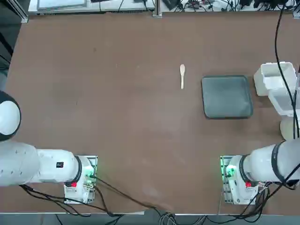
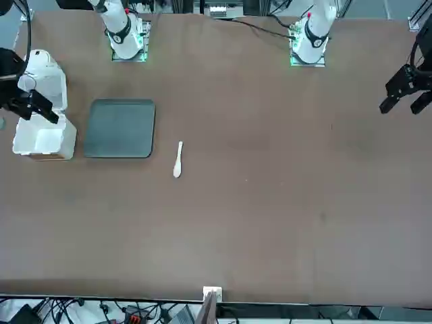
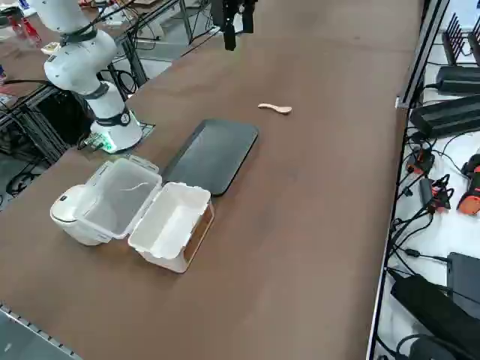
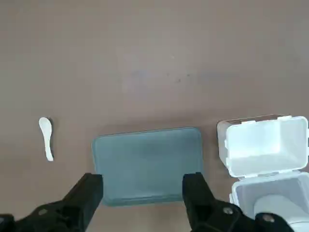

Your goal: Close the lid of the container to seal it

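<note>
The container [image 3: 174,223] is a small white box standing open near the table's right edge, also seen as the container [image 1: 273,77] from above. Its lid [image 3: 120,193] is hinged to it and folded back flat on the side toward the arm's base, and it rests on a round white object [image 3: 69,214]. From the wrist, the container [image 4: 266,145] and lid [image 4: 270,195] lie ahead and off to one side. My right gripper [image 4: 142,186] hangs high above the table, short of the grey tray, open with nothing between its fingers. In the front view the gripper [image 2: 32,104] overlaps the lid [image 2: 48,79].
A dark grey flat tray [image 1: 227,96] lies just left of the container. A small pale spoon [image 1: 182,75] lies further left on the brown table. A black cable [image 1: 280,42] from the arm crosses above the container. The table's right edge runs close by the box.
</note>
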